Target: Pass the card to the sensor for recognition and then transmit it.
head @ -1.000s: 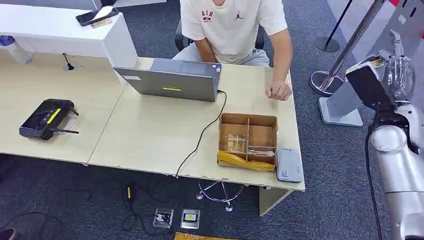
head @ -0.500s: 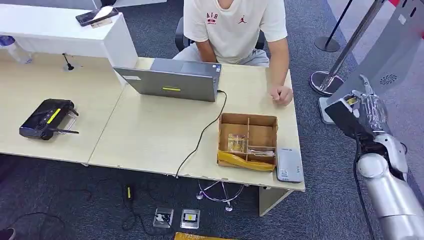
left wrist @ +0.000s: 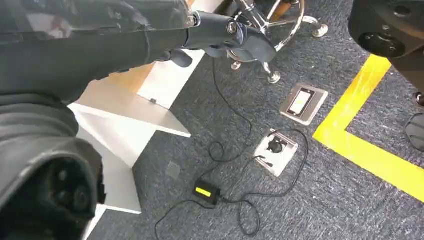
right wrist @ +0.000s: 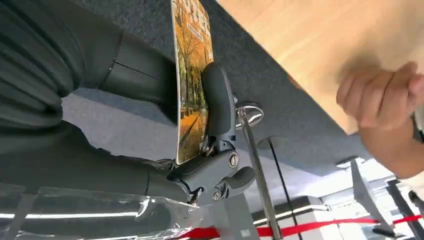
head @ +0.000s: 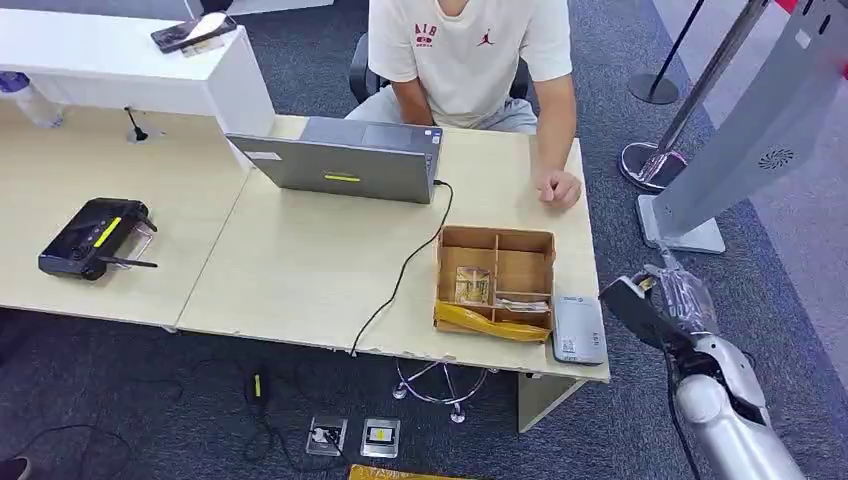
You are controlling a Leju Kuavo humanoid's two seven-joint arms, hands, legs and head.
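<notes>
The card [right wrist: 191, 85], printed with an orange autumn tree scene, was pinched edge-on between the thumb and the darker fingers of the right hand [right wrist: 200, 145]. In the head view that right hand [head: 655, 305] was low beside the desk's right edge, off the surface and over the carpet, just right of the grey card sensor [head: 579, 329]. The sensor lay flat at the front right corner of the desk [head: 300, 270], touching or nearly touching the right side of a brown cardboard box [head: 497, 280] split into compartments; a yellow strip lay along the box's front wall, and small clear packets sat in its front compartments.

A person in a white T-shirt [head: 465, 55] sat behind the far edge of the desk, a loosely closed hand [head: 559, 187] resting near the far right corner. A grey laptop [head: 345, 160] stood at the far edge, its black cable running to the front edge. A black handheld controller [head: 92, 237] lay near the left edge of the adjoining desk.

The left hand [left wrist: 125, 45] hung over the carpet, fingers held out nearly straight with nothing in them, above floor sockets and a yellow floor line.
</notes>
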